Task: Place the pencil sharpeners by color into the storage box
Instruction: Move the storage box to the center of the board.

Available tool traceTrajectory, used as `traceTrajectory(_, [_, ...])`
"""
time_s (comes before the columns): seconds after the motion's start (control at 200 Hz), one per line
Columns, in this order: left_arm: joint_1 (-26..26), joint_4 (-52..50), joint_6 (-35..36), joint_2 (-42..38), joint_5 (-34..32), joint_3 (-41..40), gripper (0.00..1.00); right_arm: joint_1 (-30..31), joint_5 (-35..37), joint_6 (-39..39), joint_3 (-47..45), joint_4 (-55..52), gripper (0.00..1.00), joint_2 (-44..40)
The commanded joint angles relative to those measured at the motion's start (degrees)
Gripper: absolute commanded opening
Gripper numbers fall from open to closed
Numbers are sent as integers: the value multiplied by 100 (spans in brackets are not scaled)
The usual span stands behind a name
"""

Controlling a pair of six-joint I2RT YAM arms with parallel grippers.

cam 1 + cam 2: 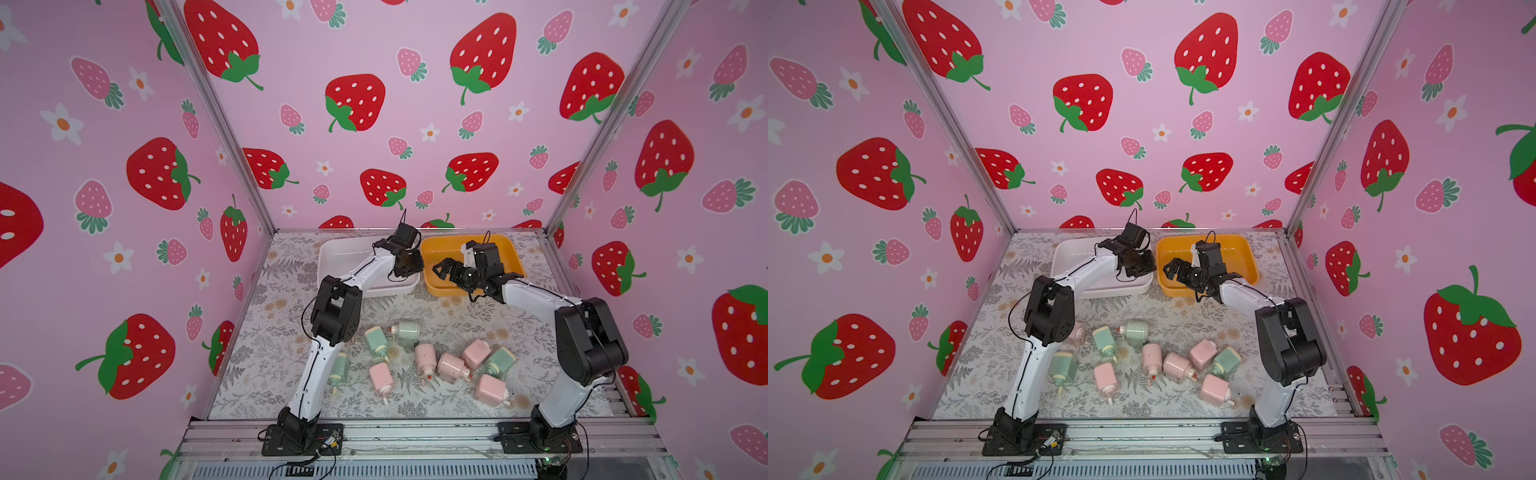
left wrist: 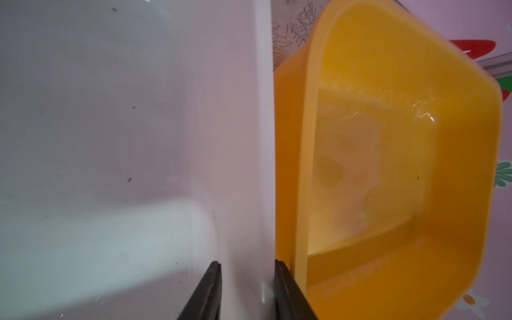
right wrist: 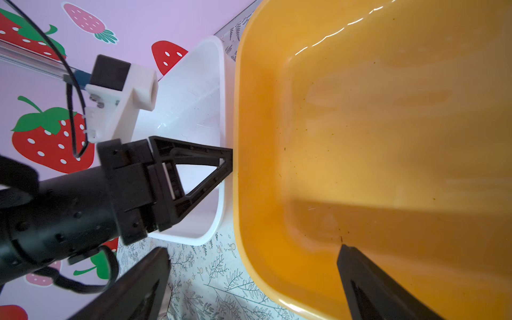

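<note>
Straddling the white box's (image 2: 243, 138) right wall, the left gripper's (image 2: 246, 267) fingers (image 2: 210, 293) sat close on either side; pinching or not, I could not tell. The right gripper (image 3: 253, 277) stood spread across the orange box's (image 3: 388, 138) near-left corner. Both arms reached far, elbows raised. The pencil sharpeners (image 1: 425, 358) lay scattered on the near table (image 1: 266, 374).

The left bin (image 1: 345, 266) and the right bin (image 1: 440, 249) stand side by side at the back of the table (image 1: 266, 332); the pencil sharpeners (image 1: 451, 366) lie scattered before them.

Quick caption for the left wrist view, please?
Left hand straddles the rim of the white bin, with the empty orange bin alongside.
</note>
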Motion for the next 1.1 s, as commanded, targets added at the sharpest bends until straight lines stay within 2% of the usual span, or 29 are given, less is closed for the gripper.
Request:
traceTrajectory(0.0, [14, 102, 214, -465, 71, -119, 42, 30, -178, 47, 124, 176, 100, 116])
traceTrajectory(0.24, [150, 491, 288, -759, 37, -479, 64, 41, -520, 126, 173, 561, 100, 341])
traceTrajectory(0.36, [169, 397, 430, -387, 79, -7, 81, 86, -679, 140, 357, 660, 100, 575])
traceTrajectory(0.42, [169, 237, 492, -148, 69, 332, 100, 130, -686, 153, 478, 638, 100, 710])
traceTrajectory(0.6, [177, 155, 531, 295, 132, 869, 100, 254, -591, 171, 831, 627, 100, 1049])
traceTrajectory(1.096, [142, 161, 688, 536, 803, 1098, 99, 482, -628, 223, 1281, 616, 100, 1512])
